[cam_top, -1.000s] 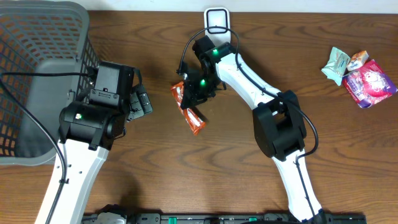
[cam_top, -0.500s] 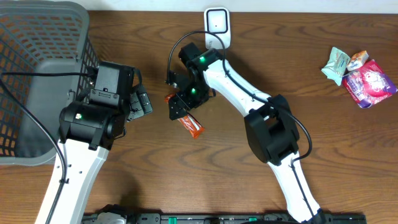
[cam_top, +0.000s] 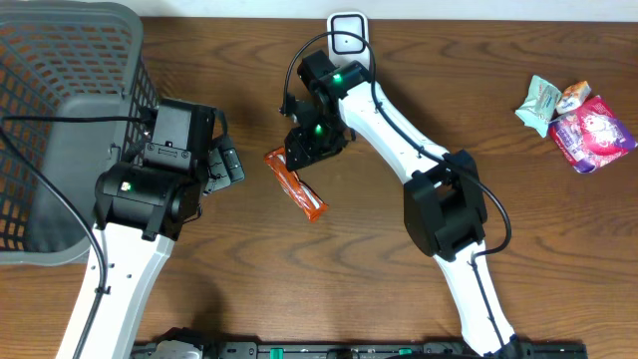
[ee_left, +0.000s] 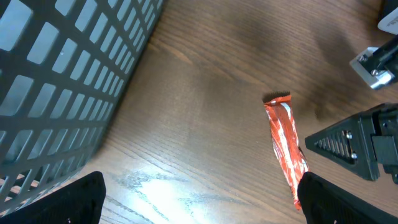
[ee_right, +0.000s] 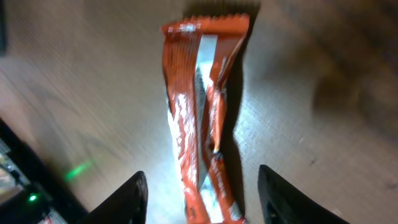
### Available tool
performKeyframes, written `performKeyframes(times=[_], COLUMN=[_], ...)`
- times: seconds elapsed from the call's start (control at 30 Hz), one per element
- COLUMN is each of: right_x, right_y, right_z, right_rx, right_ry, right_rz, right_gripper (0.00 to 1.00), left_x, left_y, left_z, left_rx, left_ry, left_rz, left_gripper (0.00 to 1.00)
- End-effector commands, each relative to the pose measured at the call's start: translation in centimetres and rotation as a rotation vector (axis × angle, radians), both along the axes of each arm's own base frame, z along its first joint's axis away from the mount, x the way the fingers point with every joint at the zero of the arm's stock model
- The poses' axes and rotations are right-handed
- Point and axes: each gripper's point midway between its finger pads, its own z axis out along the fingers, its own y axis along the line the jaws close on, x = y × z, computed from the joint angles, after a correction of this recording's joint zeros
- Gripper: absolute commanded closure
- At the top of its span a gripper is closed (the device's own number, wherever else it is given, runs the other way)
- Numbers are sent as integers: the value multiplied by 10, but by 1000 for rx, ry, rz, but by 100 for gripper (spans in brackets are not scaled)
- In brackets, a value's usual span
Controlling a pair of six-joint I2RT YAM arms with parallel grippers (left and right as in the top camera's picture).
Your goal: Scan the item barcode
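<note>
Right jaws: parted partway, gripping nothing; they straddle one end of the orange snack bar (ee_right: 200,118), apparently without contact. Left jaws: spread wide, empty, beside the basket (cam_top: 60,60). Change: the bar, clamped a second ago, now lies released on the surface (cam_top: 249,284) between the arms, short of the white scanner (cam_top: 347,33); barcode likely unscanned, re-grasp probably needed.

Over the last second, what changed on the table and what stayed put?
The right gripper shifted the orange wrapper slightly left, opened and drew back toward the scanner; the wrapper now lies loose on the table between its spread fingers. The left gripper, open, the basket and the snack packets have not moved.
</note>
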Motion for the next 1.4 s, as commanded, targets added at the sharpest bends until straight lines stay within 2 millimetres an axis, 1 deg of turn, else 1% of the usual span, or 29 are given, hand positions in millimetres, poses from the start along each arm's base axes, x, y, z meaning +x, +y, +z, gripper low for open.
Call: performKeyframes(times=[0.0,0.07,0.13,0.2,0.27,0.3,0.37,0.5,0.53,0.6,0.73,0.83,0.9,1.03,1.13,1.2,1.27,1.33,1.37], right_x=[-8,-12,-14,-11,-7,-5,0,7,7,4,-7,-18,-23,-28,-24,-16,-5,9,13], right_y=[11,14,17,17,20,22,25,21,23,32,42,41,41,40,40,36,31,19,15], right_z=[27,26,23,17,13,12,9,3,2,1,-7,-19,-26,-30,-23,-12,3,23,30], right_rx=[30,26,6,-45,-92,-111,-155,-264,-270,-249,-246,-275,-286,-297,-286,-273,-259,-244,-239], right_ry=[-15,-9,-29,-79,-128,-147,-184,-246,-253,-257,-249,-244,-237,-227,-238,-253,-275,-298,-302], right_rz=[-1,8,21,26,6,-12,-70,-209,-224,-216,-204,-184,-173,-165,-169,-177,-195,-235,-248], right_gripper=[50,53,53,52,53,57,67,78,83,89,94,96,96,99,99,99,97,95,93], left_x=[0,0,0,0,0,0,0,0,0,0,0,0,0,0,0,0,0,0,0], left_y=[0,0,0,0,0,0,0,0,0,0,0,0,0,0,0,0,0,0,0], left_z=[0,0,0,0,0,0,0,0,0,0,0,0,0,0,0,0,0,0,0], left_rx=[-13,-13,-13,-13,-13,-13,-13,-13,-13,-13,-13,-13,-13,-13,-13,-13,-13,-13,-13], left_ry=[0,0,0,0,0,0,0,0,0,0,0,0,0,0,0,0,0,0,0], left_rz=[15,15,15,15,15,15,15,15,15,15,15,15,15,15,15,15,15,15,15], left_gripper=[2,2,2,2,2,2,2,2,2,2,2,2,2,2,2,2,2,2,2])
